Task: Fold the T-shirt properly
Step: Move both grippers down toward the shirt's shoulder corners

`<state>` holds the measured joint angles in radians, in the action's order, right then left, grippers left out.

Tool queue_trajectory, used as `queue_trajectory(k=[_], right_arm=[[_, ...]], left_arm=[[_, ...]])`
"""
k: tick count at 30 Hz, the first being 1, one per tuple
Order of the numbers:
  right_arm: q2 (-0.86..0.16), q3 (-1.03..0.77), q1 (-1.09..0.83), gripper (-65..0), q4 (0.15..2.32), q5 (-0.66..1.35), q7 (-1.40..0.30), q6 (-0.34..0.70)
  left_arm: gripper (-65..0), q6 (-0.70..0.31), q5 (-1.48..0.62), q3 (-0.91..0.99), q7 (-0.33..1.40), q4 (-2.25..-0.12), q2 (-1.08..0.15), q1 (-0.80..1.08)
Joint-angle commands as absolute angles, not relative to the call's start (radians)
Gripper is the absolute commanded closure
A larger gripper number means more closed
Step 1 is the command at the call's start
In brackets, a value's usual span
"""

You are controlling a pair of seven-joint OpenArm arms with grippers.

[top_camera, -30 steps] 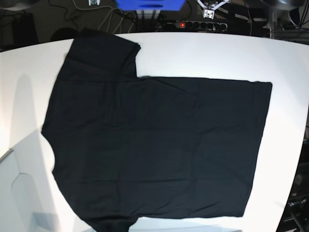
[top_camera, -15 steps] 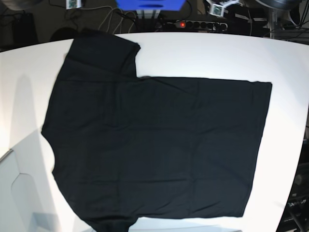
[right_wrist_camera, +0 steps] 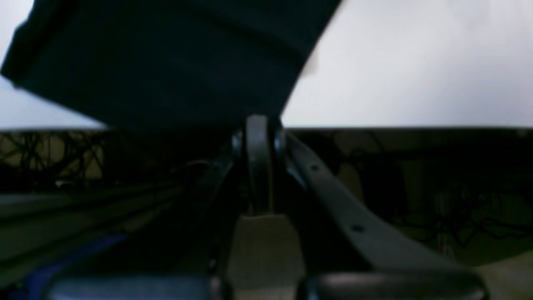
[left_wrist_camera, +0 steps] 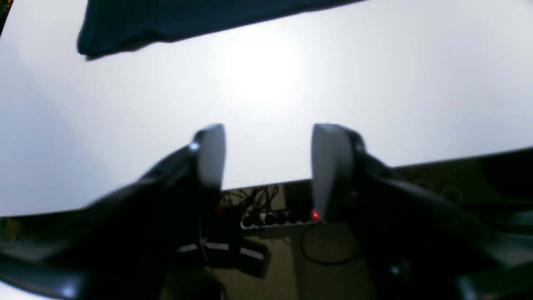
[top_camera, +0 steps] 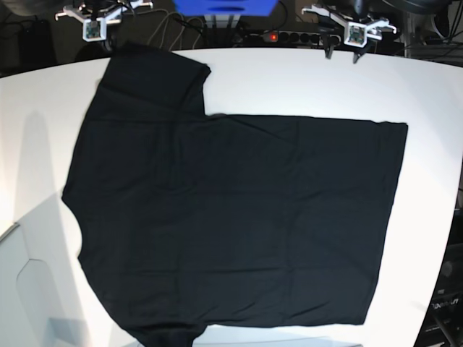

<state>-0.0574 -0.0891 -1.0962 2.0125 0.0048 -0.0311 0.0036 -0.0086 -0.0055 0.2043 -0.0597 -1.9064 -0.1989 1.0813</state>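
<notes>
The T-shirt lies flat across the white table, filling the frame's middle; soft, light, limp cloth, best pinched at sleeve hem or corners. Left gripper, upper right, jaws spread; right gripper, upper left, pressed together, empty.

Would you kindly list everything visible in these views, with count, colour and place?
T-shirt: one, black, spread flat across the table.
Table: one, white, under the shirt.
Power strip: one, black with a red light, beyond the table's far edge.
Blue box: one, blue, beyond the far edge, centre.
Left gripper: one, black with a white bracket, open above the far edge.
Right gripper: one, dark, shut, empty, near the sleeve.
</notes>
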Motion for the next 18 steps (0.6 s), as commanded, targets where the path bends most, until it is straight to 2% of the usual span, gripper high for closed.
queue_trajectory(k=[1, 6, 9, 14, 18], right_arm=[[-0.042, -0.094, -1.098, -0.2, 2.028, 0.005, -0.010, 0.005], [-0.001, -0.108, -1.055, -13.0, 2.029, 0.005, -0.010, 0.005], [0.012, -0.108, -1.030, -20.2, 2.029, 0.005, -0.010, 0.005], [0.013, -0.107, -0.998, -25.0, 2.025, 0.005, -0.021, 0.005], [0.013, -0.108, -0.944, -27.2, 2.025, 0.005, -0.137, 0.005]], left_arm=[[-35.5, -0.005, -0.010, 0.208, -0.085, -1.923, -0.200, 1.084], [-42.0, -0.005, -0.124, 0.222, -0.085, -1.923, -0.205, 1.044], [-42.7, -0.005, -0.213, 0.285, -0.082, -1.922, -0.202, 1.007], [-42.7, -0.005, -0.240, 0.355, -0.077, -1.911, -0.202, 0.938], [-42.9, -0.005, -0.243, 0.398, -0.077, -1.900, -0.203, 0.885]])
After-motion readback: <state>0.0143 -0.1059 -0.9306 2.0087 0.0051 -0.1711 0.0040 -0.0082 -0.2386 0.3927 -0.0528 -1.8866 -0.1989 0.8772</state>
